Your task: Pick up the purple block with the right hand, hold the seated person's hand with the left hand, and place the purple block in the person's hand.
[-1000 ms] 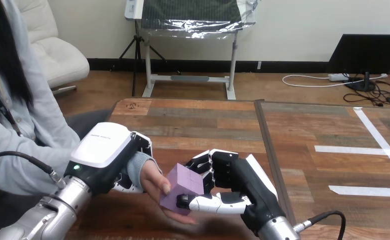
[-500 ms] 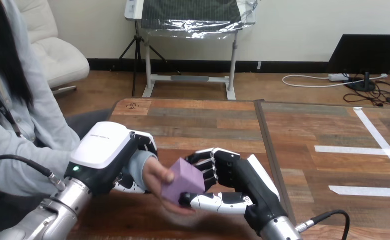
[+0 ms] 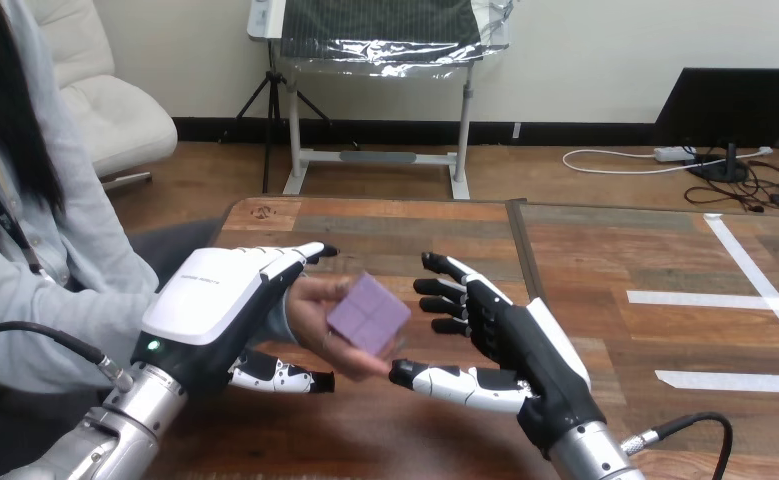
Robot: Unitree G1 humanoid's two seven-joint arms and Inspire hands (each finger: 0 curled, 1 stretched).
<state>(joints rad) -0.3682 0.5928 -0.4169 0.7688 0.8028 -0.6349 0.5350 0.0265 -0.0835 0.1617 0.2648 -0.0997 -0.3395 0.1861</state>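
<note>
The purple block (image 3: pixel 368 313) lies in the person's hand (image 3: pixel 317 309) above the table, with the person's thumb over its upper left edge. My right hand (image 3: pixel 506 340) is just right of the block, open, fingers spread and clear of it. My left hand (image 3: pixel 223 300) is over the person's wrist, fingers straightened past it and thumb stretched out below, so it is open and not gripping.
The wooden table (image 3: pixel 395 235) runs back from my hands, with a seam (image 3: pixel 532 270) down its middle. White tape strips (image 3: pixel 710 300) mark the right half. The person sits at the left edge.
My right hand let go of the block and opened, pulling slightly right. My left hand's fingers uncurled from the person's wrist. The person's hand with the block rose a little.
</note>
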